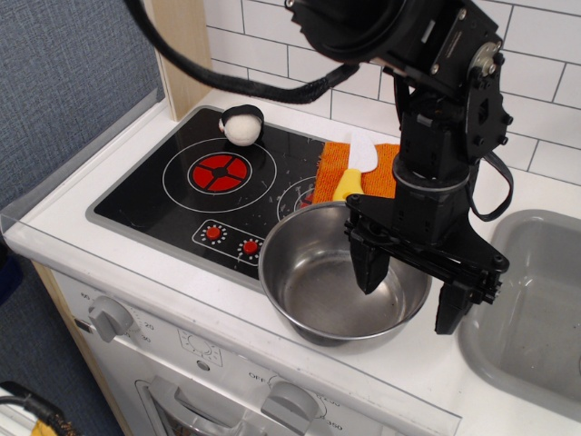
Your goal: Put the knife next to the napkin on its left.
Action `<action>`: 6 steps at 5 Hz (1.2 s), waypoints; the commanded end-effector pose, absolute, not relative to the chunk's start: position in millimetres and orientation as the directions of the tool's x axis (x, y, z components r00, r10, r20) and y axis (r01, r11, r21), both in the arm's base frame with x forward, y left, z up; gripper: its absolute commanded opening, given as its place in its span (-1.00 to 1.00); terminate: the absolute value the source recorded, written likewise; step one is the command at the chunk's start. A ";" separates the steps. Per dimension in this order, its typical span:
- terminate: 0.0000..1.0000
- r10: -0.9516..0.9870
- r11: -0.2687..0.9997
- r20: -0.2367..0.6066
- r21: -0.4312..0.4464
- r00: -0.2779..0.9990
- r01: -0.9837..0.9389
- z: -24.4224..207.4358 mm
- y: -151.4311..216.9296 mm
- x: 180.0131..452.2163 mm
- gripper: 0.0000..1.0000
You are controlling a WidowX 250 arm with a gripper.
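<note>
The knife (354, 173), with a yellow handle and short white blade, lies on top of the orange napkin (331, 165) at the stove's back right. My gripper (410, 291) is open and empty. It hangs in front of the napkin, above the right side of the steel bowl (313, 286), with one finger over the bowl and the other past its right rim. The arm hides the napkin's right part.
A white ball with a black cap (242, 124) sits at the back of the black cooktop (182, 195). A grey sink (536, 300) lies to the right. Tiled wall stands behind. The counter's front edge (227, 336) is near the bowl.
</note>
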State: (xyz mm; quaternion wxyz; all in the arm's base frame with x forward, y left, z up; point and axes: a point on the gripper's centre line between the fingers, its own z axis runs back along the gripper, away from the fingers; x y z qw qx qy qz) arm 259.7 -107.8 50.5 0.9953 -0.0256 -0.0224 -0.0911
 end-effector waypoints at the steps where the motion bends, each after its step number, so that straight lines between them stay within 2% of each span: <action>1: -1.00 -0.180 0.982 0.049 -0.047 0.982 0.183 50.5 -107.8 259.7 1.00; 2: -1.00 -0.129 0.990 0.096 -0.047 0.987 0.134 71.7 -99.7 272.4 1.00; 4: -1.00 -0.020 0.997 0.252 -0.067 0.967 0.038 124.8 -75.4 310.4 1.00; 5: -1.00 0.058 0.998 0.219 0.015 0.974 -0.063 117.3 -53.3 341.4 1.00; 6: -1.00 0.118 0.992 0.183 0.023 0.976 -0.124 90.4 -39.1 360.0 1.00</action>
